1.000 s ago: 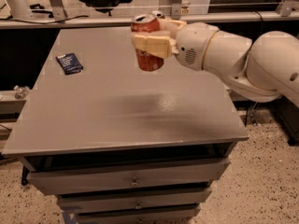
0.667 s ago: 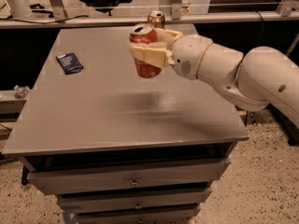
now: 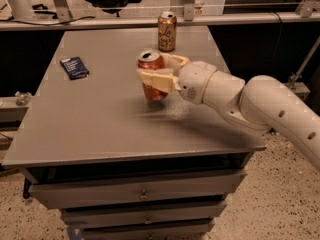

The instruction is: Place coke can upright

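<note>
Grey laminate covers the table (image 3: pixel 75 129), the largest thing in view, with drawers (image 3: pixel 142 194) stacked under its front edge. The white arm (image 3: pixel 270 104) reaches in over the table's right side. Its gripper (image 3: pixel 154 69) sits above the middle of the table, and the cream fingers (image 3: pixel 155 79) pinch the coke can (image 3: pixel 155 92) across its waist, one on the near side and one behind. The can stands nearly upright with its silver top showing, low over the table's middle. Its base is a little clear of the surface.

A brown-gold can (image 3: pixel 167 31) stands at the table's far edge, and a dark packet (image 3: pixel 74 67) lies towards the table's left side.

The coke can is probably light, thin-walled and smooth. It would dent under a hard squeeze and slip under a loose one, so a moderate grip around mid-height suits it, as here. Its narrow base would tip if let go at a lean
</note>
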Robot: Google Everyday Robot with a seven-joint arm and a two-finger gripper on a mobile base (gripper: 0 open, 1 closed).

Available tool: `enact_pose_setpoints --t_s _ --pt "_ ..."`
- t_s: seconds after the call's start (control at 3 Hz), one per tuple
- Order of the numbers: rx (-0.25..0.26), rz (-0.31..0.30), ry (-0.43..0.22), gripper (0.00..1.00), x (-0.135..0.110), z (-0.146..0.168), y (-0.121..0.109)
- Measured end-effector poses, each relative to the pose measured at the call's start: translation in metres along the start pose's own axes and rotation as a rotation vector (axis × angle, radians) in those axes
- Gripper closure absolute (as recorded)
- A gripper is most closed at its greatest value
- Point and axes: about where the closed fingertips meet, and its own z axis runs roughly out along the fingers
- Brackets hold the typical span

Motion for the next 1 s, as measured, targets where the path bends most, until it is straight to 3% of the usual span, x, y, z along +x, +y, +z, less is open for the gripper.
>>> enact_pose_setpoints --t_s 0.67,1.0 --pt "0.007 0.041 0.024 0.59 0.034 -0.008 -0.002" --pt "0.007 0.041 0.024 0.35 0.032 -0.008 -0.002"
